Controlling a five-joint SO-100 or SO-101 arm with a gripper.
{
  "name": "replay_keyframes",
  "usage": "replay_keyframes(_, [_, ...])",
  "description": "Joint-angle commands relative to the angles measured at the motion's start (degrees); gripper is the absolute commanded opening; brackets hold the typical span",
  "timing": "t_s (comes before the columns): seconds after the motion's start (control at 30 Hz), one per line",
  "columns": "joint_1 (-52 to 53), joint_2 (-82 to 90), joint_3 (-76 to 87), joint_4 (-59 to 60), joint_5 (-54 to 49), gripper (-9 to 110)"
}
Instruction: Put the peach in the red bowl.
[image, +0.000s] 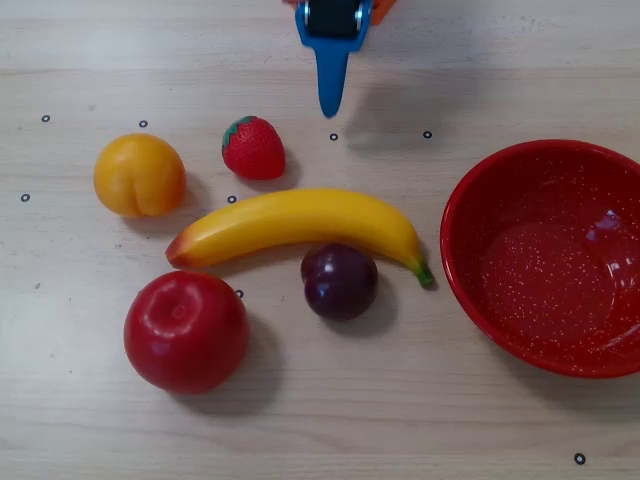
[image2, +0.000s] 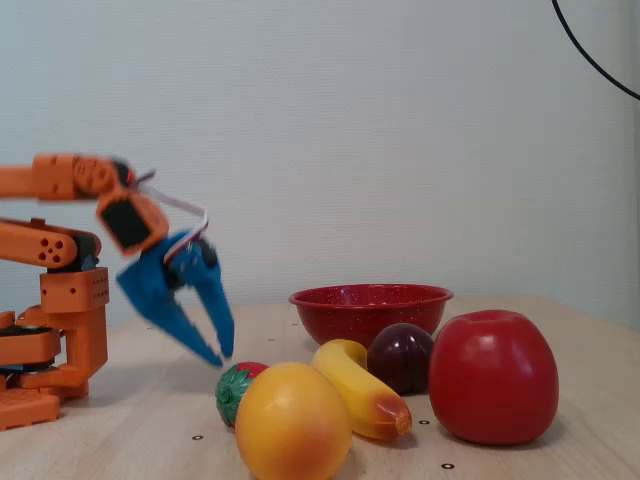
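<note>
The peach (image: 140, 175) is a yellow-orange round fruit at the left of the table in the overhead view; it is nearest the camera in the fixed view (image2: 292, 420). The red bowl (image: 545, 255) stands empty at the right, and at the back in the fixed view (image2: 370, 297). My blue gripper (image: 329, 108) enters from the top middle of the overhead view, points down, and hovers above the table behind the strawberry (image2: 223, 357). Its fingertips meet and hold nothing. It is well apart from the peach.
A strawberry (image: 254, 147) lies between the gripper and the peach. A banana (image: 300, 222) and a dark plum (image: 340, 281) lie between the peach and the bowl, and a large red apple lies below the peach in the overhead view. The orange arm base (image2: 60, 340) stands at the left.
</note>
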Motion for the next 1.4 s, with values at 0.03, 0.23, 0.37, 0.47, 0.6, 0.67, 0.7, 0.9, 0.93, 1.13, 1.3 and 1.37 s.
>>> replay_keyframes(0.03, [-4.8, -9.1, -15.4, 6.1, 4.4, 0])
replay_keyframes(0.23, [-10.1, -25.0, -35.3, 17.3, 8.7, 0])
replay_keyframes(0.37, [-13.5, -35.3, -50.5, 26.6, 11.5, 0])
replay_keyframes(0.47, [-15.8, -42.0, -62.1, 32.5, 11.9, 0])
replay_keyframes(0.6, [-19.6, -47.7, -73.0, 37.3, 13.8, 5])
replay_keyframes(0.67, [-21.8, -50.7, -77.3, 39.4, 15.2, 8])
replay_keyframes(0.7, [-22.9, -52.3, -79.2, 40.3, 16.0, 9])
replay_keyframes(0.9, [-29.3, -63.5, -91.5, 45.5, 20.3, 25])
replay_keyframes(0.93, [-30.4, -65.1, -93.3, 46.6, 21.4, 32])
replay_keyframes(1.13, [-36.7, -73.7, -98.9, 49.0, 31.1, 54])
replay_keyframes(1.3, [-39.7, -79.4, -99.4, 49.0, 38.0, 62])
replay_keyframes(1.37, [-40.3, -81.6, -99.2, 49.0, 40.1, 63])
